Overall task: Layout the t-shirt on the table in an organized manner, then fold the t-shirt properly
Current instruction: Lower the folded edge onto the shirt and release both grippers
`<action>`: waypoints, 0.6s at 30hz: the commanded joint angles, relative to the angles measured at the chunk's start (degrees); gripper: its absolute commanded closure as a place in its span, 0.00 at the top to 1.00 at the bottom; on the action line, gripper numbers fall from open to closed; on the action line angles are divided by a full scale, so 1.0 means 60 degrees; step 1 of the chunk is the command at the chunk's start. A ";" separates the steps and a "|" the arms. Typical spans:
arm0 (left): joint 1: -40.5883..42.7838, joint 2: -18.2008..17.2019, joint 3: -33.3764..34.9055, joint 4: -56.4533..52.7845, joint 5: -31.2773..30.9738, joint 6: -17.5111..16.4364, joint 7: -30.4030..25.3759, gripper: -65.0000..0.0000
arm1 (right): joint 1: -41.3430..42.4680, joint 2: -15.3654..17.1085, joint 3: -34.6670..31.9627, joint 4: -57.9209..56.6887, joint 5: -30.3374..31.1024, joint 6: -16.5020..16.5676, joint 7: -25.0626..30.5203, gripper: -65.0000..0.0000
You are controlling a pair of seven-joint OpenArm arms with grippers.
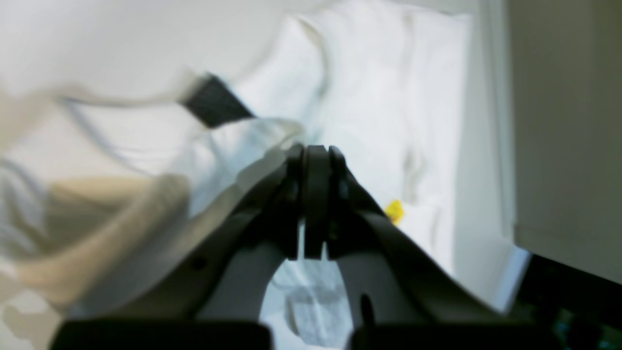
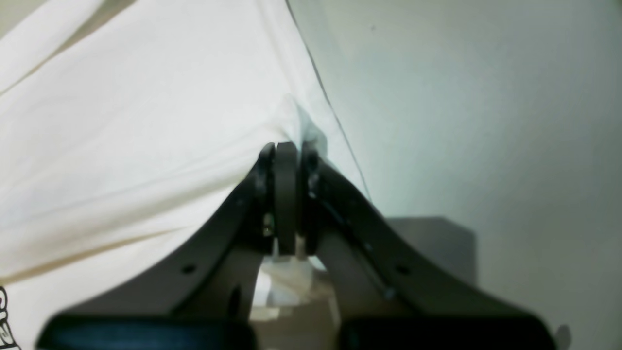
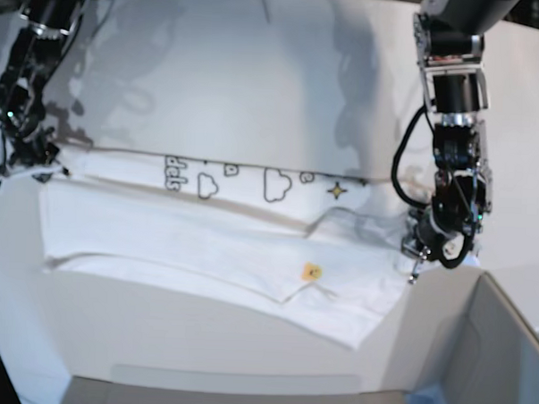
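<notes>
white table (image 3: 257,67) bears t-shirt (image 3: 205,244), both grippers pinching its ends.

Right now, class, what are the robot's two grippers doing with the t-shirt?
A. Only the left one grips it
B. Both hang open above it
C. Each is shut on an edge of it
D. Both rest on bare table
C: the left gripper and the right gripper are each closed on the t-shirt, pinching cloth at opposite ends.
</notes>
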 commanded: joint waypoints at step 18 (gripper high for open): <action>-0.0515 -0.0092 -0.0030 0.0206 0.0448 -0.0100 -0.0127 0.26 | 0.0500 0.0586 -0.0493 0.0188 -0.0076 -0.0045 0.0266 0.38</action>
